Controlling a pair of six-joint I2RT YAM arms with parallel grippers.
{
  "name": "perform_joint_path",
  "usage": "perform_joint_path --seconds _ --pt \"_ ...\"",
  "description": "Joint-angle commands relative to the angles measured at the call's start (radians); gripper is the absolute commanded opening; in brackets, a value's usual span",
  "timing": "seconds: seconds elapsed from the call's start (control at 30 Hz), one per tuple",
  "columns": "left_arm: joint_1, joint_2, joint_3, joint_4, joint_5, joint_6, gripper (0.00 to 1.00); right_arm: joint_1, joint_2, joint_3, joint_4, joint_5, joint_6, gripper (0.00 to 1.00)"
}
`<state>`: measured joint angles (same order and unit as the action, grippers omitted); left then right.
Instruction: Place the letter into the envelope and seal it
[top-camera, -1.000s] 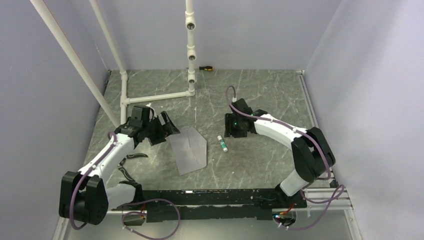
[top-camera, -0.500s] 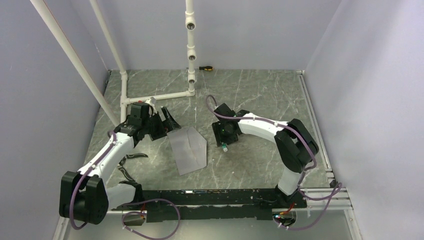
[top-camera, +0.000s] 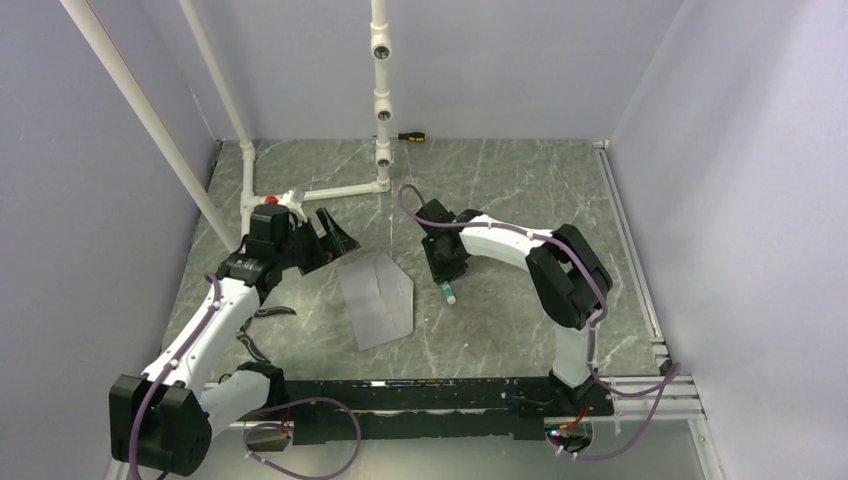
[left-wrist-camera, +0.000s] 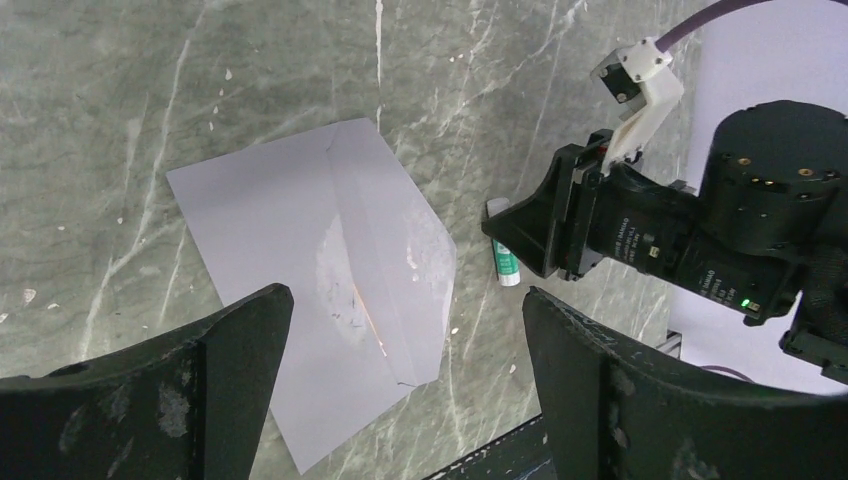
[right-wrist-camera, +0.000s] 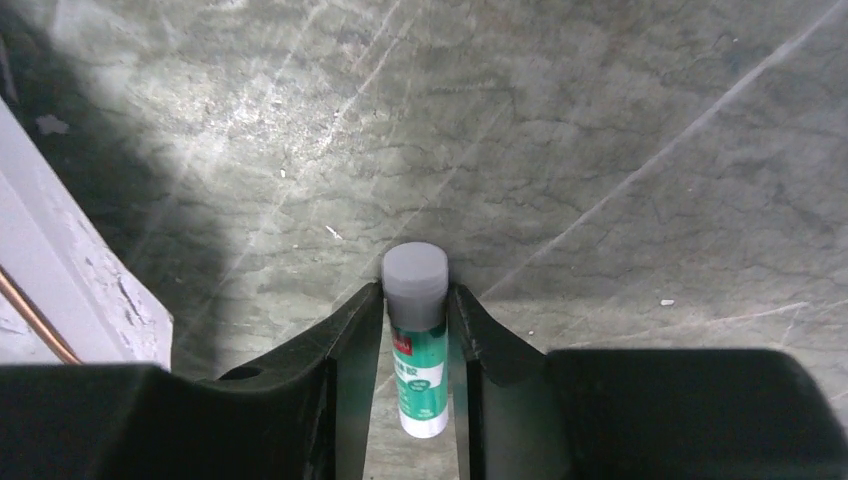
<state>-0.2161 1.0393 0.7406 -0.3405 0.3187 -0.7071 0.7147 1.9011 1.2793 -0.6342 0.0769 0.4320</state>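
The left claw (top-camera: 330, 240) hangs released above the table (top-camera: 520, 200), its jaws spread wide with nothing between them, just beyond the far left corner of the envelope (top-camera: 377, 298). The envelope lies flat on the marbled green surface between the two arms, its triangular flap side turned toward the right arm. From the left wrist view a crease runs down the grey paper (left-wrist-camera: 300, 230), with a whitish, scuffed smear beside it. A thin orange line along that crease may be an edge of the letter (left-wrist-camera: 366, 316) tucked inside, though the view is too poor to be sure. The right claw (right-wrist-camera: 415, 295) is low at the table and clenched on a glue stick (right-wrist-camera: 417, 340). Both fingers press the sides of its green-labelled tube just below the grey cap, and the stick lies on the table with the cap pointing away from the wrist. From above, the glue stick (top-camera: 449, 291) sits just beside the envelope's flap edge, apart from it. A screwdriver (top-camera: 412, 136) lies at the far edge of the table, near a white pipe frame (top-camera: 380, 90).
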Motion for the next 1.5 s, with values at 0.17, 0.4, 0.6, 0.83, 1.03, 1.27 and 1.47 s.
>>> perform_joint_path --seconds 0.17,0.4,0.6,0.83,1.03,1.27,1.47 --pt "0.002 0.025 0.006 0.127 0.244 -0.050 0.87 0.004 -0.054 -0.015 0.056 0.034 0.031 0.17" --pt "-0.008 0.025 0.015 0.269 0.423 -0.087 0.87 -0.095 -0.378 -0.161 0.344 -0.211 0.210 0.12" --pt "-0.110 0.076 0.093 0.443 0.471 -0.165 0.88 -0.147 -0.538 -0.213 0.641 -0.379 0.498 0.12" --pt "-0.218 0.193 0.237 0.496 0.456 -0.185 0.81 -0.146 -0.581 -0.194 0.821 -0.465 0.663 0.12" --pt "-0.222 0.238 0.187 0.722 0.484 -0.339 0.60 -0.146 -0.589 -0.209 0.903 -0.552 0.763 0.12" --pt "-0.232 0.263 0.162 0.858 0.488 -0.442 0.50 -0.145 -0.606 -0.226 0.908 -0.576 0.769 0.12" --pt "-0.250 0.313 0.131 0.976 0.588 -0.506 0.07 -0.144 -0.622 -0.253 0.893 -0.580 0.741 0.13"
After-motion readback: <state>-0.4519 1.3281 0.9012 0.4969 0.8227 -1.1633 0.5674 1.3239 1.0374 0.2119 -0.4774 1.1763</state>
